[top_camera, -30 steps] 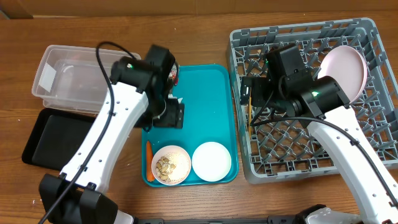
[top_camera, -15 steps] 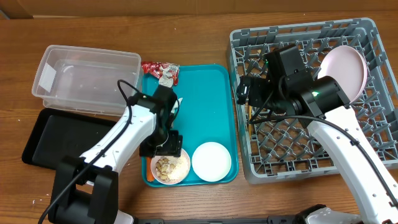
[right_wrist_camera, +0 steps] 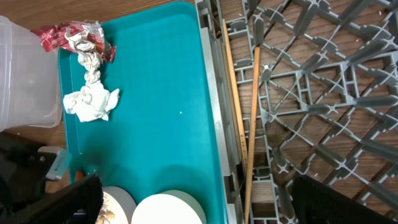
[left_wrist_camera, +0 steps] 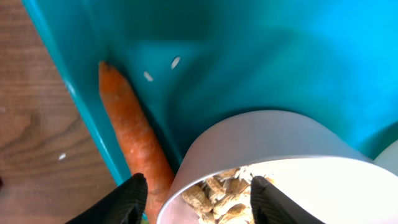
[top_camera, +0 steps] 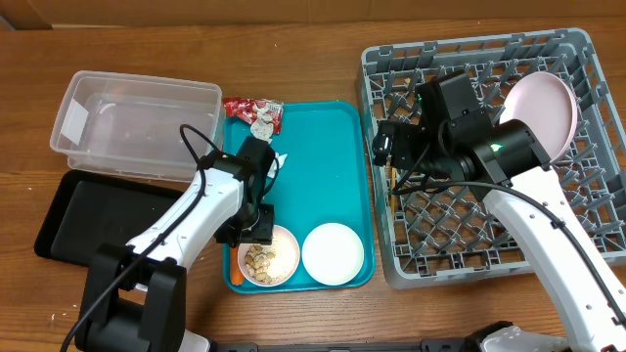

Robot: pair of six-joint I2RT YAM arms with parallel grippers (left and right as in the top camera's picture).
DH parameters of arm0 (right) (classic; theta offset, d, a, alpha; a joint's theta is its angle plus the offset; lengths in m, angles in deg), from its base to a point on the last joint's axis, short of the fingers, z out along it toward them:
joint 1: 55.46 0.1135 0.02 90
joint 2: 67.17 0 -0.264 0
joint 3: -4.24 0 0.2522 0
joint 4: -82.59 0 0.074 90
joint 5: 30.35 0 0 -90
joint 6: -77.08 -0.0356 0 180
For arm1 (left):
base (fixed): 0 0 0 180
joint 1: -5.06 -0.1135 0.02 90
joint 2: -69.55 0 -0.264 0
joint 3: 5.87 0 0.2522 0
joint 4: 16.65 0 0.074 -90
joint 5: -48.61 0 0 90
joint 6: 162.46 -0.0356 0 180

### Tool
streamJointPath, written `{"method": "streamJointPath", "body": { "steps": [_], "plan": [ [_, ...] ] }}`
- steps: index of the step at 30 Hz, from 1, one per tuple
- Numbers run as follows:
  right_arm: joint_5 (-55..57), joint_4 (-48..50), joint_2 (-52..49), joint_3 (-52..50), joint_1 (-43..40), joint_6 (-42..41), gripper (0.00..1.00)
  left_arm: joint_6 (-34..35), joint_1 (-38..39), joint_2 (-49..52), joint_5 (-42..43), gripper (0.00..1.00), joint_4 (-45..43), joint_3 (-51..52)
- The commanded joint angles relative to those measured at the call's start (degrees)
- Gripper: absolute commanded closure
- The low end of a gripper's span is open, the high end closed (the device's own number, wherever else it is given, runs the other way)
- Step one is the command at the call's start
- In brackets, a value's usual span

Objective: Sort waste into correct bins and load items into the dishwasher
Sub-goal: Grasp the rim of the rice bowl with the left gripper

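Nearest you, at the front of the teal tray (top_camera: 342, 147), two bowls sit side by side. The scrap bowl (top_camera: 271, 259) is on the left with tan scraps (left_wrist_camera: 221, 196) in it, and the empty bowl (top_camera: 333, 253) is on its right. The carrot (left_wrist_camera: 134, 134) lies inside the tray's left wall, just beside the scrap bowl.

Your left gripper (left_wrist_camera: 199, 199) is down at the scrap bowl. Its jaws are parted and astride the rim, one finger (left_wrist_camera: 121, 202) outside by the carrot and the other over the scraps. They are not clamped on the wall.

Mid-tray, by your left arm, lies the napkin (right_wrist_camera: 92, 102). The wrapper (top_camera: 251, 110) is just beyond it, at the tray's far left corner.

Left of the tray, the black tray (top_camera: 83, 215) is the nearer bin and the tub (top_camera: 132, 122) sits behind it.

Your right gripper (right_wrist_camera: 196, 186) hangs over the rack's (top_camera: 469, 59) left wall with its jaws fully apart, holding nothing. Two sticks (right_wrist_camera: 252, 124) lie in the rack there. The plate (top_camera: 540, 112) leans at the far right of the rack.
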State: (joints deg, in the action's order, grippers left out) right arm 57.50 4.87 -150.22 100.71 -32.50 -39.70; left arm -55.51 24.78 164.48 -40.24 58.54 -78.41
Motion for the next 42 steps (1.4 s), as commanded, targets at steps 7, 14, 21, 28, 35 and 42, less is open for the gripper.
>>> {"method": "streamJointPath", "body": {
  "steps": [7,14,21,28,35,42],
  "plan": [
    [-0.1,-1.1,0.0,0.9,-0.2,-0.3,0.00,-6.0,-0.3,-0.2,3.8,0.45,-8.6,7.2],
    [-0.1,-0.9,0.0,0.9,-0.2,-0.3,0.00,-4.9,-0.3,-0.2,5.1,0.57,-9.2,7.7],
    [-0.1,-0.9,0.0,0.9,-0.2,-0.3,0.00,-5.0,-0.3,-0.2,7.5,0.55,-5.2,1.6],
    [-0.1,-0.9,0.0,0.9,-0.2,-0.3,0.00,-5.4,-0.5,-0.1,0.4,0.43,-4.3,0.0],
    [-0.1,-0.9,0.0,0.9,-0.2,-0.3,0.00,-5.4,-1.2,-0.1,1.3,0.48,-7.8,4.7],
    [-0.1,-0.9,0.0,0.9,-0.2,-0.3,0.00,-4.0,-1.2,-0.2,1.9,0.90,-10.1,6.6]
  ]
}}
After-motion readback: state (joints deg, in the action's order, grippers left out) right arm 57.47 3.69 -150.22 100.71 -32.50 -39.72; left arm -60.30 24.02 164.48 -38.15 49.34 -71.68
